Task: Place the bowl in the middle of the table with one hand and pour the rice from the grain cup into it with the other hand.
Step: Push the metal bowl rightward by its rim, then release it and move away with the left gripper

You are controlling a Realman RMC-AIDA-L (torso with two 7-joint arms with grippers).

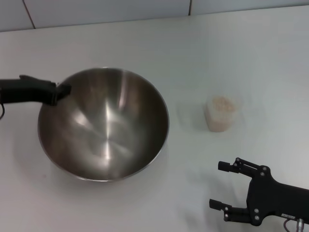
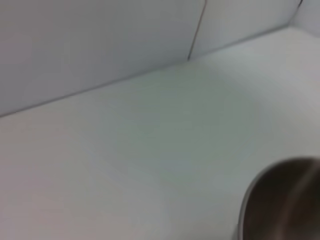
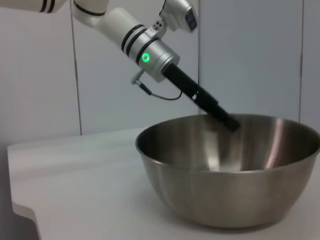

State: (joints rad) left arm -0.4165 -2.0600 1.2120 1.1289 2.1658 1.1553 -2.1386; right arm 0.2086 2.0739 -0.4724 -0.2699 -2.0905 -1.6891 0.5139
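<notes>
1. Left gripper (image 1: 62,91) sat at the far-left rim of the steel mixing bowl (image 1: 104,124), apparently pinching the thin edge; finger gap couldn't be made out.
2. Bowl: rigid, shiny, slick brushed steel, probably light. The rim is the only grab point and could slip.
3. Right gripper (image 1: 220,185) hung wide open and empty, near the robot, apart from the grain cup (image 1: 221,114).
4. Cup: clear thin plastic, tapered, full of rice (image 1: 221,103); likely light and squashable. Grip mid-wall, gently.
5. Both stood on the smooth white table (image 1: 203,43).

A wide steel bowl (image 1: 104,124) sits upright and empty left of centre; right of it stands a clear grain cup (image 1: 221,113) of rice (image 1: 222,103).
</notes>
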